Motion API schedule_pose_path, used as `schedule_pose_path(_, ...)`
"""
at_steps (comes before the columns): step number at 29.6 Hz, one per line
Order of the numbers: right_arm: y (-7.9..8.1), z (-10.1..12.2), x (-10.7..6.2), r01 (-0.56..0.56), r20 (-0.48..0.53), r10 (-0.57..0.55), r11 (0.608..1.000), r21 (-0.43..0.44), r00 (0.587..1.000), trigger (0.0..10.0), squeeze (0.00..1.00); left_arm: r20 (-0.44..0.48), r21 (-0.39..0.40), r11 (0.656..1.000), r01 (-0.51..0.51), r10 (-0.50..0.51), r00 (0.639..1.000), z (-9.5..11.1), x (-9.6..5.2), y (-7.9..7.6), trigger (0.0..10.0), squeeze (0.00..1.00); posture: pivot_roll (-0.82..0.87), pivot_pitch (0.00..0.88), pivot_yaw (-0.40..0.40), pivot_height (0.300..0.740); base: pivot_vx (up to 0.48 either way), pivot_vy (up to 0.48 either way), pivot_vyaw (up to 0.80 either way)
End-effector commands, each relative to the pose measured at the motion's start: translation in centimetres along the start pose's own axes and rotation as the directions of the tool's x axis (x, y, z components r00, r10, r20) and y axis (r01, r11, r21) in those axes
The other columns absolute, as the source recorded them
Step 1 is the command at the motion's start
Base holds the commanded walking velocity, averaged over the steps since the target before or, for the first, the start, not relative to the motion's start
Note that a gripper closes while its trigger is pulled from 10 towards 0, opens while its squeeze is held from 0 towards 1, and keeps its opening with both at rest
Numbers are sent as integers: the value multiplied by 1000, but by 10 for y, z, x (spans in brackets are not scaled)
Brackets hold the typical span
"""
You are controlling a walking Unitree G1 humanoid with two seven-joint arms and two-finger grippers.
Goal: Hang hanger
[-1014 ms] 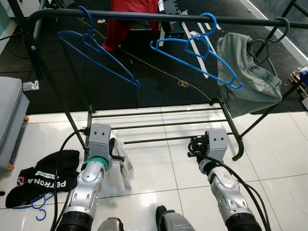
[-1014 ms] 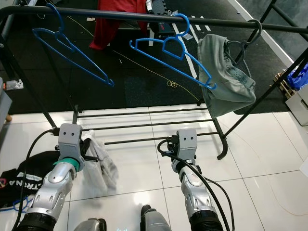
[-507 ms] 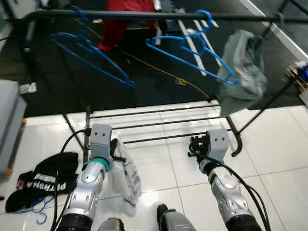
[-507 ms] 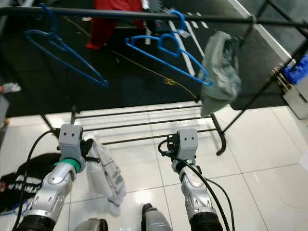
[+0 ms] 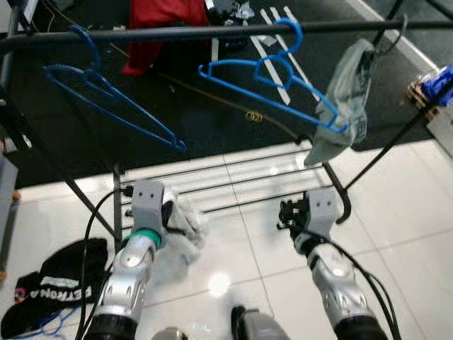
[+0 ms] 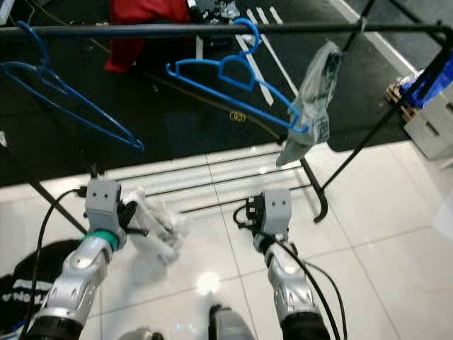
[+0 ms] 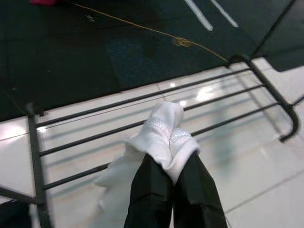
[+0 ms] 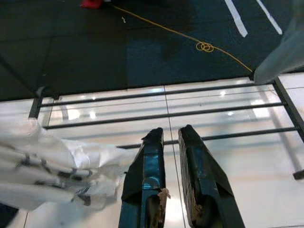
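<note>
Now the left end effector (image 7: pixel 172 156) pinches a white cloth (image 7: pixel 159 137) low before the rack (image 5: pixel 212 30), while the right end effector (image 8: pixel 171 140) hangs empty, fingers nearly together. Two blue hangers (image 5: pixel 272 74) sit on the rail beside a grey garment (image 5: pixel 347 99).

The left end effector (image 7: pixel 172 156) tips are hidden inside the white cloth (image 7: pixel 156 137); the frame edge crops the black garment (image 5: pixel 49 283) left of it.

My two arms are ribbed silver metal, each ending in a boxy grey wrist housing with two small dark screw holes. The silver left arm (image 5: pixel 127 273) wears a green ring; black cables loop along both, thickest beside the silver right arm (image 5: pixel 333 280).
</note>
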State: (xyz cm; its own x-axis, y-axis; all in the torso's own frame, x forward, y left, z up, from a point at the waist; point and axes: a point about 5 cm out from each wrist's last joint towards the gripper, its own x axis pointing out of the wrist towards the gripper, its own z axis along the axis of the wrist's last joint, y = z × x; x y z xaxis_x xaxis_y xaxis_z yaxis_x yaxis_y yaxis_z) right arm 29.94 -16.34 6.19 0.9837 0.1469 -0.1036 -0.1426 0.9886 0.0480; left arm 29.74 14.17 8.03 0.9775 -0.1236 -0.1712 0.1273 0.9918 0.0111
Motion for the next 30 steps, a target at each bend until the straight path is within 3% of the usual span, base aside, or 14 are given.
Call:
schedule_pose_path(1,-1,-10,-6,7,-37,-7,1000,13,999,10000,0,-17,0,1000,-3,3,1000,-5,-3,0,10000,0,-22,120,-1,740,0,0,0)
schedule_pose_path(28,-1,-10,-6,6,-42,-5,1000,16,999,10000,0,-13,5,1000,-3,3,1000,-5,-3,-2,10000,0,-26,118,-1,740,0,0,0)
schedule_pose_path(30,-1,-9,-5,-10,-44,10,1000,-14,999,10000,0,-8,8,1000,-10,10,1000,-4,-2,-2,10000,0,-26,118,-2,740,0,0,0)
